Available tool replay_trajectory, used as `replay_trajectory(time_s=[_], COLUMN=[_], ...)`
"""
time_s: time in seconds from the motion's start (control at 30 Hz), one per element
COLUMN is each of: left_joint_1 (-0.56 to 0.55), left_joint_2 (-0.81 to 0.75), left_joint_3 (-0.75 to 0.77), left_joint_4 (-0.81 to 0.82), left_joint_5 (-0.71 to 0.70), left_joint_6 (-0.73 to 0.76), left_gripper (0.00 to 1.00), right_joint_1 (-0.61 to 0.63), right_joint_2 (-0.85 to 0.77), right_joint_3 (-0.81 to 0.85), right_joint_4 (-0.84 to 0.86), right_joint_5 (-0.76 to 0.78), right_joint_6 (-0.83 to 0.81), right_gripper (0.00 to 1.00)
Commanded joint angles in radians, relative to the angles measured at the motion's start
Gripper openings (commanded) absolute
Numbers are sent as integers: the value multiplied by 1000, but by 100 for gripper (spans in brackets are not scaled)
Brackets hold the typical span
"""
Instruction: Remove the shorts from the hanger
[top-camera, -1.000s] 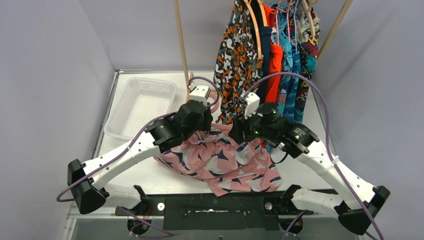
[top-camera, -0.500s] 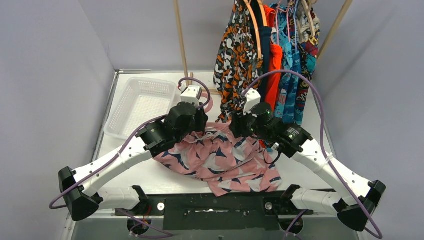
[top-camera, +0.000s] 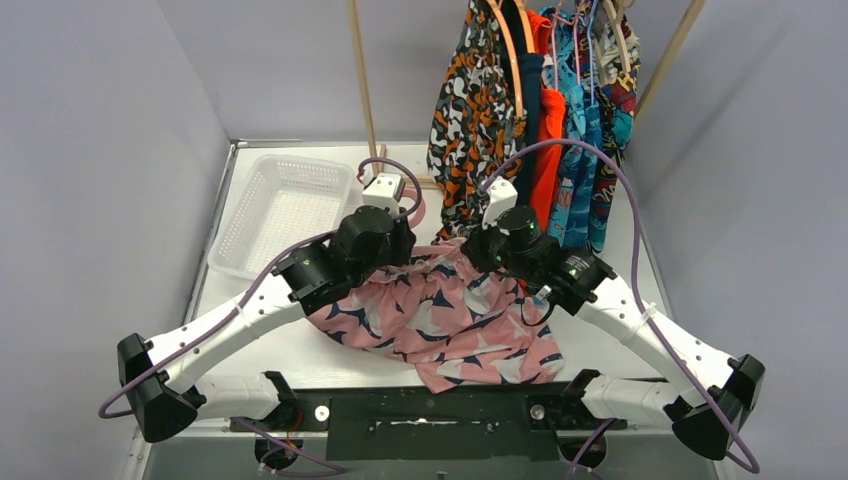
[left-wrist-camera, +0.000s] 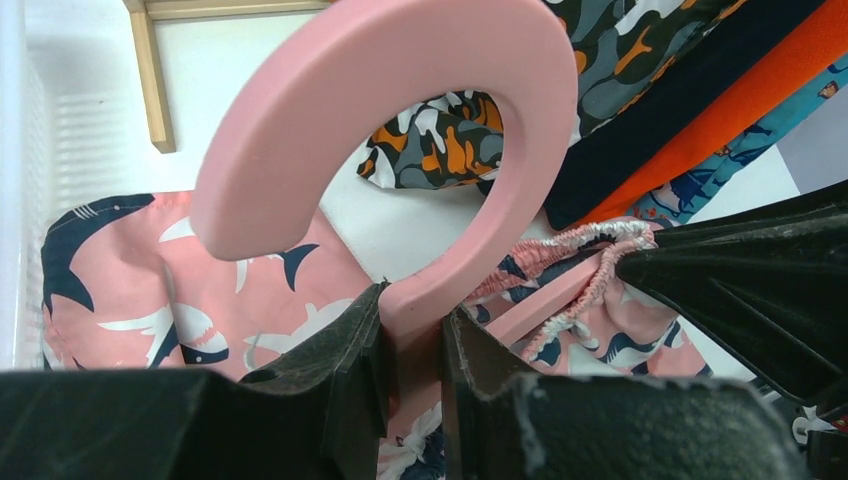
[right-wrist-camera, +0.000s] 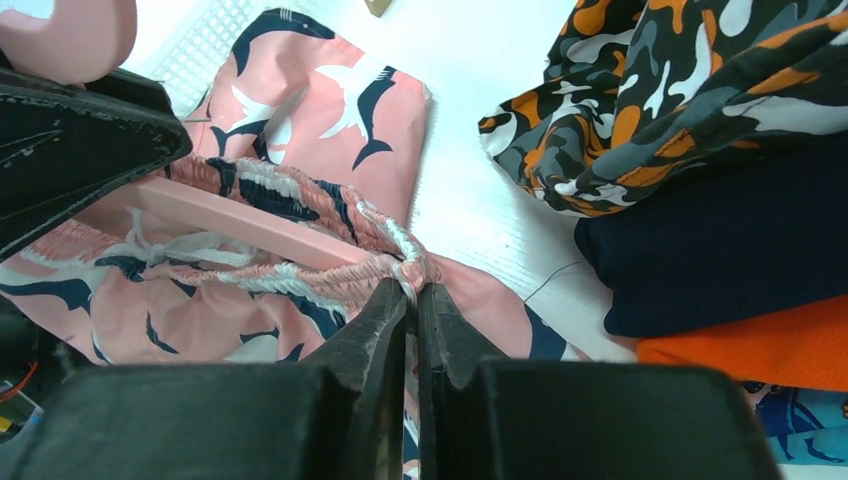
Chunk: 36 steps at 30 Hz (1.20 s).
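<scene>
my left tool (left-wrist-camera: 410, 335) clamps the pink hanger (left-wrist-camera: 420, 60); my right tool (right-wrist-camera: 414, 300) pinches the pink shorts (top-camera: 450, 325) by the elastic waistband (right-wrist-camera: 330, 205), centre frame on the counter (top-camera: 300, 355). soft, light, stretchy cloth: i'd hold that gathered edge.

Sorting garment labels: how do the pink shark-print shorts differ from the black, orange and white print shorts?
The pink shorts lie bunched on the table; the black-orange shorts hang upright behind. The pink shorts are being handled: the left gripper clamps their pink hanger, and the right gripper pinches their waistband. No gripper touches the black-orange shorts. Both are soft printed fabric.
</scene>
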Motion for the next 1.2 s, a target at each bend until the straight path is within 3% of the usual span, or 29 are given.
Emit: replay_trajectory(time_s=[0.0,0.17,0.37,0.67,0.77,0.93,1.17], left_joint_1=[3,5,12,15,15,18,108], left_joint_2=[-59,-103,-135,-137,-141,-167,-234], left_joint_3=[17,-11,-34,-47,-45,-55,-73], left_joint_4=[96,110,135,151,157,165,171], left_joint_5=[10,-54,-89,-89,-91,-127,-84], left_joint_6=[-17,-35,-44,-54,-58,-69,-94], left_gripper=[0,0,0,0,0,0,0], right_joint_1=[1,-77,-270,-282,-281,-281,-283], right_joint_2=[-52,-105,-193,-221,-219,-227,-295], right_joint_3=[-22,-54,-144,-200,-215,-253,-316], right_joint_4=[62,-20,-44,4,37,6,46], right_joint_5=[90,206,107,23,-96,-148,-143], right_joint_6=[7,32,58,92,25,-32,5], right_gripper=[0,0,0,0,1,3,2])
